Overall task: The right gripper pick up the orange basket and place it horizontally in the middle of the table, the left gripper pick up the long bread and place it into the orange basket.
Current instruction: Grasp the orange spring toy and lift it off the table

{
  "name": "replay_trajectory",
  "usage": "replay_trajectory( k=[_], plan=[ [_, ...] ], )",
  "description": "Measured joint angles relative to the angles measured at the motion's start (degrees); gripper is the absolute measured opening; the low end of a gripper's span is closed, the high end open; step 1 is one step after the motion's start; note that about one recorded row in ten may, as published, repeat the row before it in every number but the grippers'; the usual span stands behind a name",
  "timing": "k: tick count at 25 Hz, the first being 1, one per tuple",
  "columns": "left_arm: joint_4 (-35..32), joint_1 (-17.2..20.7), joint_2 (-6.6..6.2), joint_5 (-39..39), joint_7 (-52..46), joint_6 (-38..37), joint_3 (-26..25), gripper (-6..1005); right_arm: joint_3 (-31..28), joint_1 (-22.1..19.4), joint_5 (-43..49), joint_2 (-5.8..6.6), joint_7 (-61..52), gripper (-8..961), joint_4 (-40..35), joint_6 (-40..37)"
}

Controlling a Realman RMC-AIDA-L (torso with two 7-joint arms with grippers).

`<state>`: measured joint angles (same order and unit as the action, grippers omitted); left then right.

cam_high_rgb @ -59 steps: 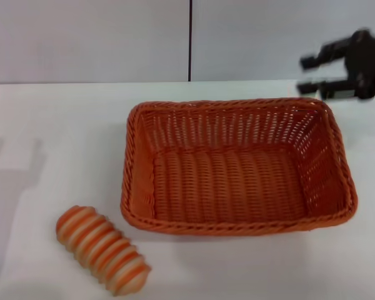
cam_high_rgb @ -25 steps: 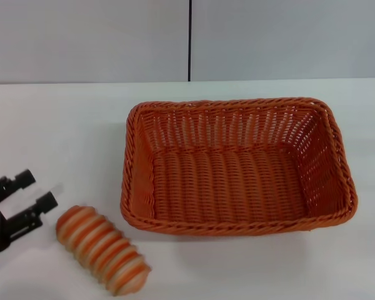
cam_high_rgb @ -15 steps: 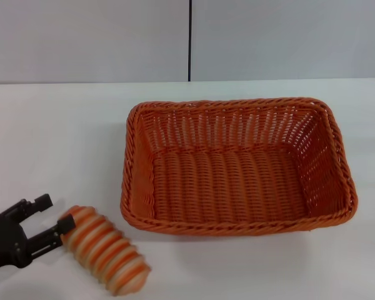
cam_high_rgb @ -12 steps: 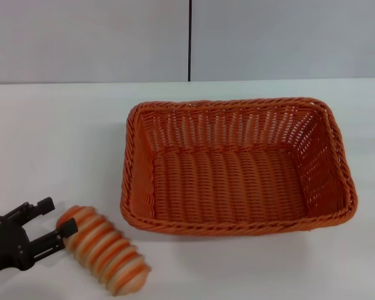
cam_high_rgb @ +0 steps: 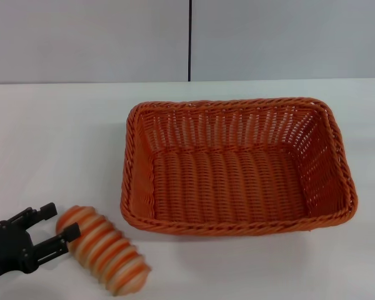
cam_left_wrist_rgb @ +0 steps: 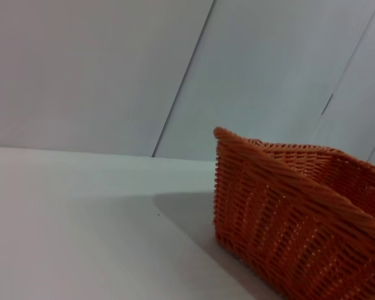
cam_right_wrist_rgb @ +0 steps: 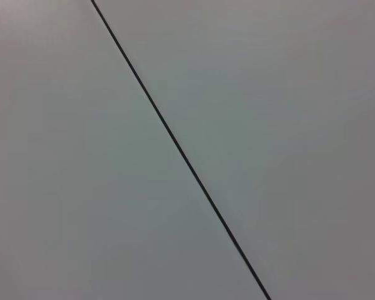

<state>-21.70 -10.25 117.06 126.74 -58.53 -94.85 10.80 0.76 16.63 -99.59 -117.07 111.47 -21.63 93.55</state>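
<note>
The orange basket (cam_high_rgb: 237, 165) lies lengthwise across the middle of the white table (cam_high_rgb: 56, 137), empty inside. Its corner also shows at the right of the left wrist view (cam_left_wrist_rgb: 300, 212). The long bread (cam_high_rgb: 103, 250), striped orange and cream, rests on the table near the front left, slanting toward the front edge. My left gripper (cam_high_rgb: 59, 223) sits low at the bread's left end, open, one fingertip touching the loaf's end and the other just behind it. The right gripper is out of view.
A grey wall with a dark vertical seam (cam_high_rgb: 190, 40) stands behind the table; the right wrist view holds only that wall and seam (cam_right_wrist_rgb: 175, 144). Bare tabletop stretches left of and behind the basket.
The right gripper withdrew from the basket's far right corner and left the view. My left gripper entered at the front left and slid down to the bread's left end.
</note>
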Motion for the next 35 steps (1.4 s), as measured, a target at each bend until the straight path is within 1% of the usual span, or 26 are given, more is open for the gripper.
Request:
replay_trajectory(
  k=[4, 17, 25, 35],
  plan=[
    [-0.01, -0.03, 0.01, 0.01, 0.0, 0.77, 0.9, 795, 0.05, 0.04, 0.1, 0.24, -0.18, 488, 0.8, 0.13],
    [-0.09, -0.45, 0.47, -0.03, 1.05, 1.51, 2.71, 795, 0.03, 0.16, 0.1, 0.18, -0.26, 488, 0.81, 0.31],
    [0.1, -0.18, 0.72, -0.68, 6.43, 0.6, 2.2, 642, 0.03, 0.15, 0.01, 0.27, -0.26, 488, 0.81, 0.09],
    [0.17, -0.79, 0.72, -0.78, 6.81, -0.1, 2.2, 449, -0.08, 0.6, -0.23, 0.52, -0.29, 487, 0.8, -0.3]
  ],
)
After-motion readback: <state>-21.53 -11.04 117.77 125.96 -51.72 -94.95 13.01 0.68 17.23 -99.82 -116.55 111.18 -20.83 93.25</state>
